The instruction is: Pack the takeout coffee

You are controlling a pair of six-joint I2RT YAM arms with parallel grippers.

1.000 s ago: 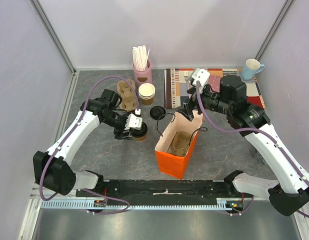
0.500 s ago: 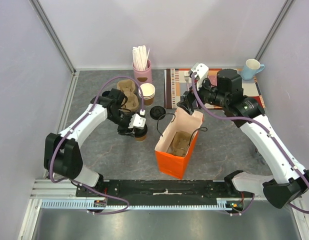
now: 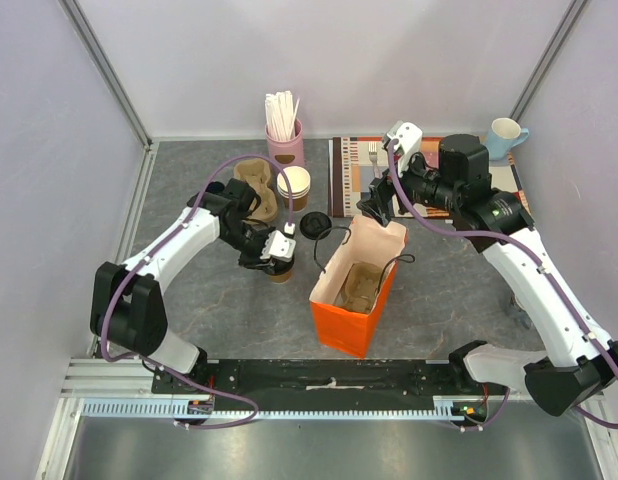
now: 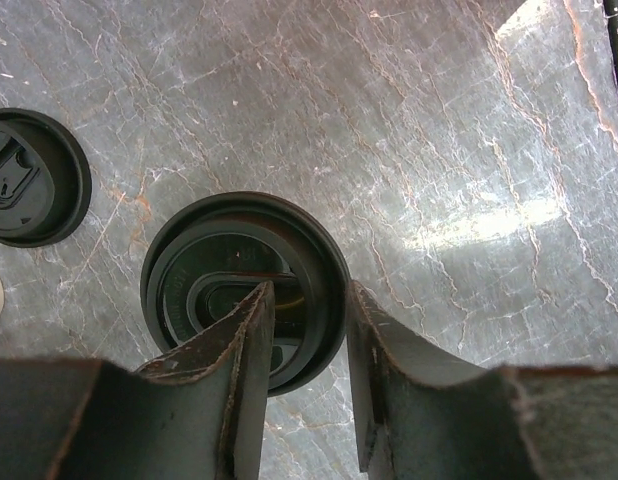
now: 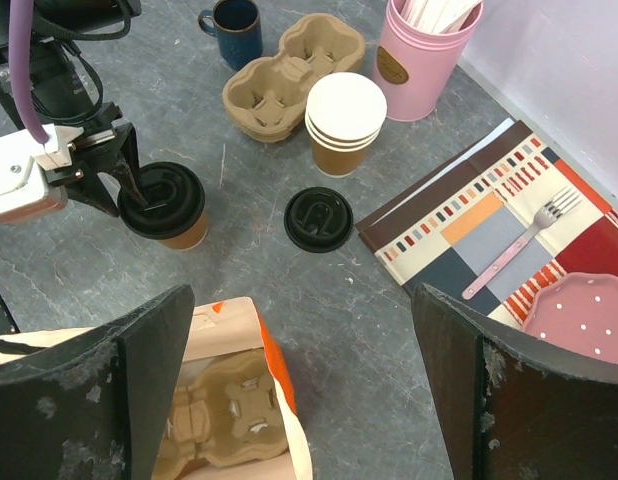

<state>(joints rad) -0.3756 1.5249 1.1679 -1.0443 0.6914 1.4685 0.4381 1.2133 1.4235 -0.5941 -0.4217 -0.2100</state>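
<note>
The takeout coffee [image 3: 279, 268], a brown paper cup under a black lid [image 4: 244, 285], stands on the grey table left of the orange bag [image 3: 344, 325]. My left gripper [image 3: 272, 252] hovers over its lid. In the left wrist view the left gripper [image 4: 307, 295] has one finger over the lid's middle and the other just outside the rim, jaws partly apart; I cannot tell whether they touch the lid. The right wrist view shows the cup [image 5: 164, 200] with those fingers at its left edge. My right gripper [image 5: 301, 295] is wide open above the bag's far edge [image 5: 279, 400], holding nothing.
A cardboard cup carrier [image 5: 224, 415] lies inside the bag. A loose black lid [image 3: 312, 225] lies beside the cup. A stack of lidless cups [image 3: 294, 185], another carrier [image 3: 254, 185], a pink stick holder [image 3: 285, 145], a striped placemat [image 3: 354, 185] and a dark blue mug [image 5: 234, 25] stand behind.
The left arm has lowered its gripper a little over the cup's lid and its jaws have narrowed. The right gripper has shifted slightly above the bag and stays wide open.
</note>
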